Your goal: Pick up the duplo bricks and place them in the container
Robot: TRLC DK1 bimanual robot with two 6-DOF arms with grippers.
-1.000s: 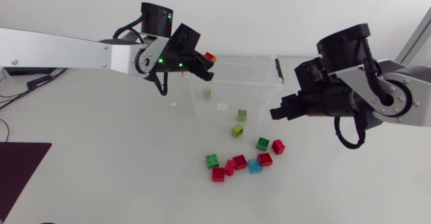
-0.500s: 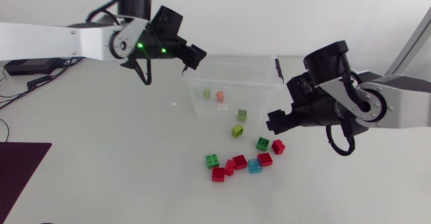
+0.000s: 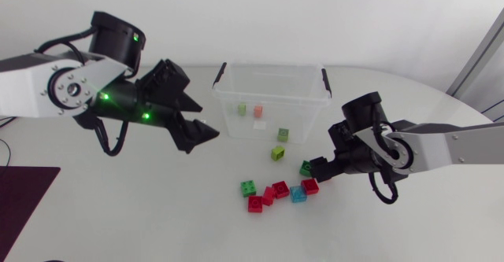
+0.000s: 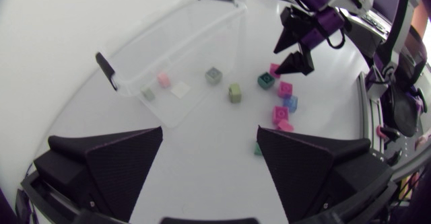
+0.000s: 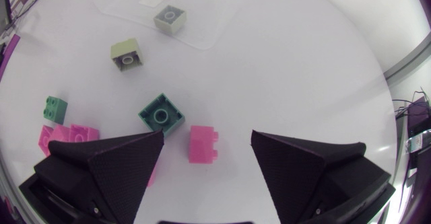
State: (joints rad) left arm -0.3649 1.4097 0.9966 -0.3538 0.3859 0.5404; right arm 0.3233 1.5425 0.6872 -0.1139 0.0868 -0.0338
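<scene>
White table [image 3: 118, 215], clear container [image 3: 299, 105], white sticker [image 3: 258, 123]

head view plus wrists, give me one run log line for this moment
left claw: open, empty, beside box | right claw: open, over red brick | box: three bricks inside

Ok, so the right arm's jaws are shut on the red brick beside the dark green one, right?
Not shut. In the right wrist view the jaws of the right arm stand open, the red brick lying between them untouched, beside the dark green brick.
</scene>
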